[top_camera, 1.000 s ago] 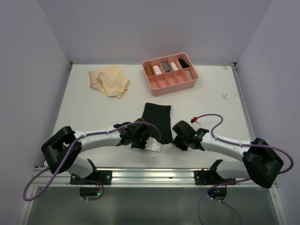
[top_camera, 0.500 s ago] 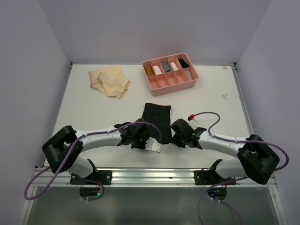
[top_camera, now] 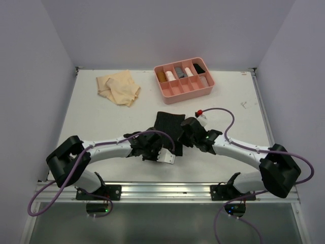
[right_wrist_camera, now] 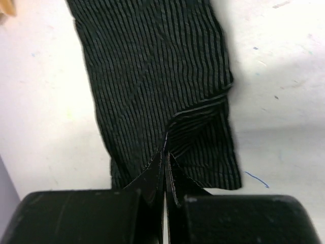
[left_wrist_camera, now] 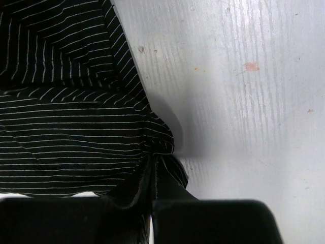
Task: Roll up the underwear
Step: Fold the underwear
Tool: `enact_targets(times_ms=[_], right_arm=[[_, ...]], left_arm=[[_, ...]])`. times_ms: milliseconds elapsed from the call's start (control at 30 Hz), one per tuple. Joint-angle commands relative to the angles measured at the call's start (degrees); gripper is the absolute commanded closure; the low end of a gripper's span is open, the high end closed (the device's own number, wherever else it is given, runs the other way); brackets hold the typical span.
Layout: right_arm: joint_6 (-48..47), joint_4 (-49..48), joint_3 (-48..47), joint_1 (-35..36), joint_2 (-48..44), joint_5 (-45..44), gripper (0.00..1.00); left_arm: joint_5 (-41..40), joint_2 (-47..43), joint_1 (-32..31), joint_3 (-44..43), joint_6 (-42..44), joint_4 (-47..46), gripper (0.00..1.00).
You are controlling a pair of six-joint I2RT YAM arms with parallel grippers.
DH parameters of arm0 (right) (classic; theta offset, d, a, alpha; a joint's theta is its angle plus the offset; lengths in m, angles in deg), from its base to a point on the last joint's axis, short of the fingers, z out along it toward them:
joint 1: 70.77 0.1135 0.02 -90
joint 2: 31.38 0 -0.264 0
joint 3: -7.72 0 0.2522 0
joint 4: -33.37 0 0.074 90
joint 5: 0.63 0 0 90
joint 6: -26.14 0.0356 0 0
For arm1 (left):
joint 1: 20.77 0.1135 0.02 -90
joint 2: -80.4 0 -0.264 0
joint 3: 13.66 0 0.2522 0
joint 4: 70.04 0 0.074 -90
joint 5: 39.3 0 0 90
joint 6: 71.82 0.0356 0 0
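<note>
Right hand (right_wrist_camera: 165,152) has advanced onto the black underwear (right_wrist_camera: 152,76) and closed, pinching its fabric; left hand (left_wrist_camera: 152,175) remains clamped on its corner.

Top: you looked down from high behind the rig, far off | wrists: both faced down, close over the table (top_camera: 101,117) | shared: all three showed you the black underwear (top_camera: 170,126).

White table (top_camera: 101,117) seen from above: black striped underwear (top_camera: 170,124) lies near its middle; pale tan underwear (top_camera: 119,87) lies crumpled far left; pink divided tray (top_camera: 189,95) stands at the back, slightly right of centre.
</note>
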State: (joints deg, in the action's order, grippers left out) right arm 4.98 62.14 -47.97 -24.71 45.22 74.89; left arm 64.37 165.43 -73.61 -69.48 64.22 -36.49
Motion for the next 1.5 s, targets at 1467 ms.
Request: enact_targets(times_ms=[1467], right_arm=[[2.0,-6.66,4.41,-2.03,5.84,7.36,1.0]], left_arm=[[6.81,2.95,7.49,-5.13,0.63,2.44,1.0]])
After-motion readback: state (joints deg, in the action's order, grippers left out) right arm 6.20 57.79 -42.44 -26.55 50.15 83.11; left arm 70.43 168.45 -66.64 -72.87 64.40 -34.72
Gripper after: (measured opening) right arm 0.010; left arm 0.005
